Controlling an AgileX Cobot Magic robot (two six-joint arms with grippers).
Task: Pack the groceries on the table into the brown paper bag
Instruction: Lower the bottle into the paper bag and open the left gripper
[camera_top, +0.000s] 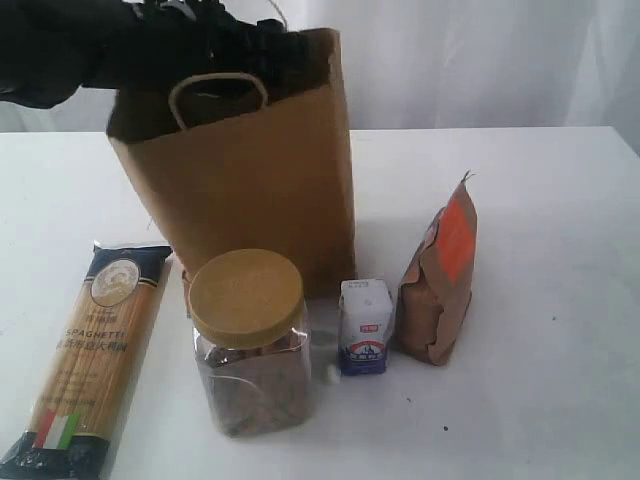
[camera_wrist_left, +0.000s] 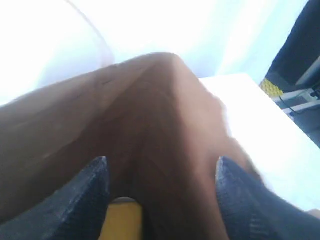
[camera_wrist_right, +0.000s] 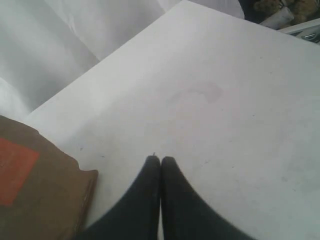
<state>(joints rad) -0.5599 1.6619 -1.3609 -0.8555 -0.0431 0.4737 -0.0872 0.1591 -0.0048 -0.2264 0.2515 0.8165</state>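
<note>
brown bag (camera_top: 260, 200) stands upright on the table (camera_top: 540, 200). left gripper (camera_wrist_left: 161, 162) hangs over its mouth, jaws wide apart, gripping nothing, likely so the yellow item (camera_wrist_left: 122, 220) below drops inside. right gripper (camera_wrist_right: 160, 159), jaws together and empty, hovers away from the bag. spaghetti (camera_top: 85, 350), jar (camera_top: 250, 340), carton (camera_top: 364, 325), pouch (camera_top: 440, 280) lie in front.

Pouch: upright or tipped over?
Upright. The pouch stands on its base on the table, crimped top pointing up, beside the carton.
</note>
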